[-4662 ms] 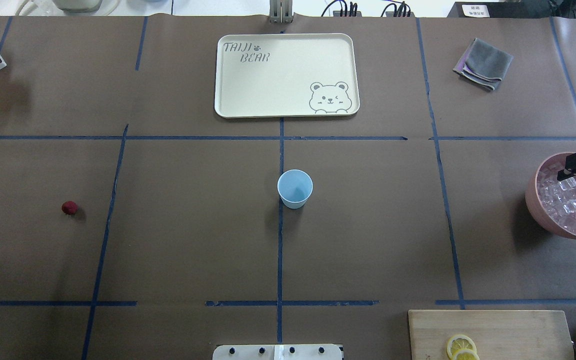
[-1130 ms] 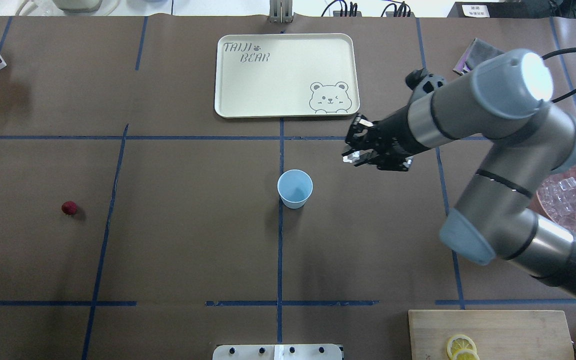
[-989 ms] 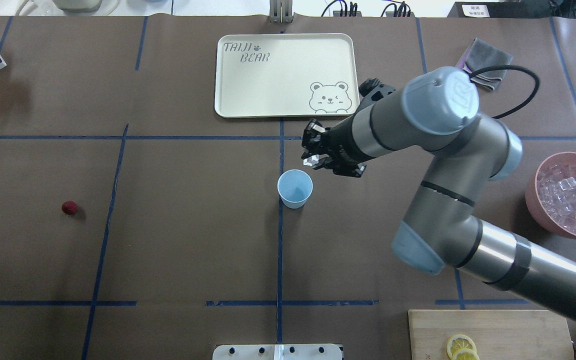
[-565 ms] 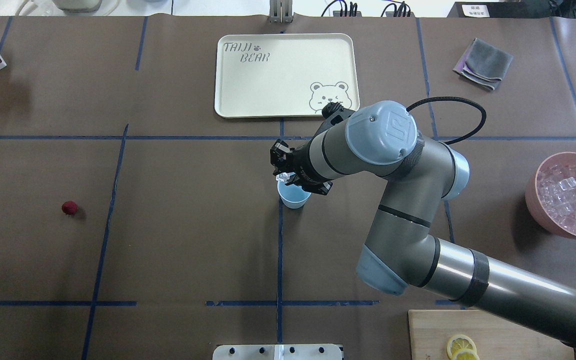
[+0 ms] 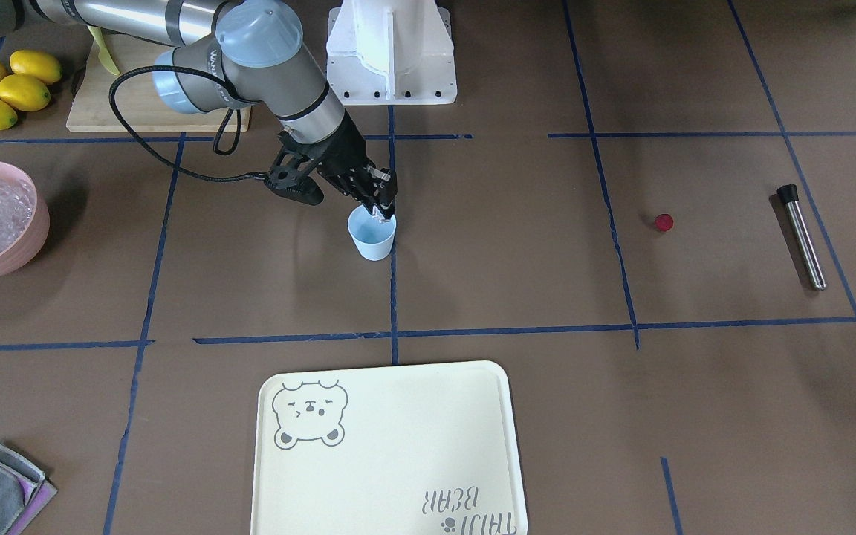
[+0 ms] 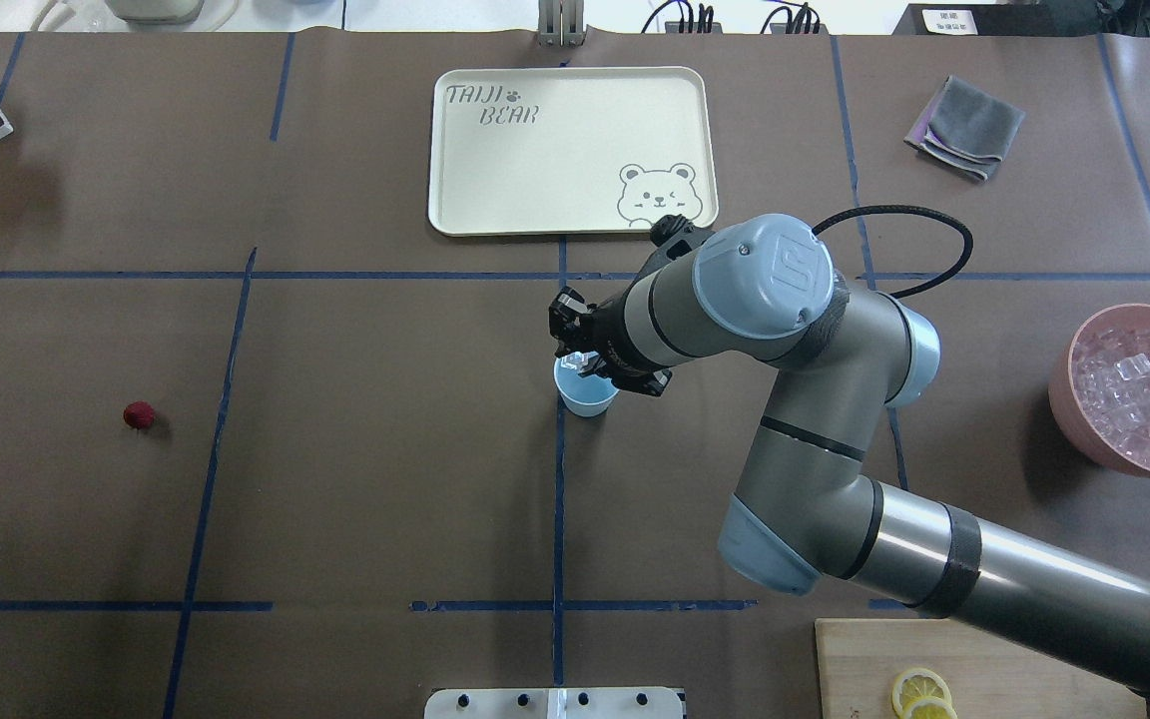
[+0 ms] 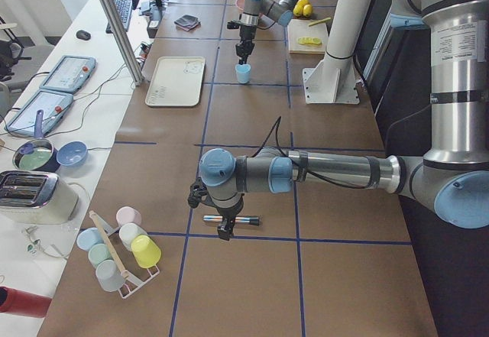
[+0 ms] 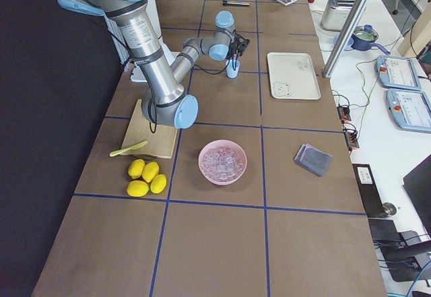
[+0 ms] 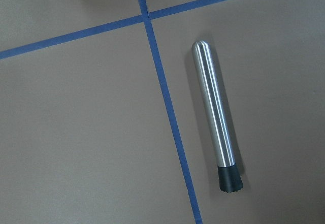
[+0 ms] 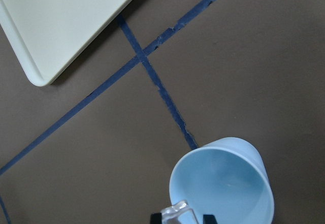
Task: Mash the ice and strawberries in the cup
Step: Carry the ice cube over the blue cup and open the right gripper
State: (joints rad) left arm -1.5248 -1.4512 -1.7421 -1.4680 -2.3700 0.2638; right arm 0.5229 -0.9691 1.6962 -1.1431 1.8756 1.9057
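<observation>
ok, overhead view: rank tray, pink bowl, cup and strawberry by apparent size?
Largest to smallest:
1. tray
2. pink bowl, slightly clipped by the frame edge, still clearly second
3. cup, partly hidden under the arm
4. strawberry

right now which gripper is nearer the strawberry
Left. The left gripper hovers over the metal muddler, just beyond the strawberry; the right gripper holds an ice cube above the cup, farther away.

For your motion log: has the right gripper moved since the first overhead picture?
Yes: right gripper went leftward from the pink bowl to above the cup, holding ice.
</observation>
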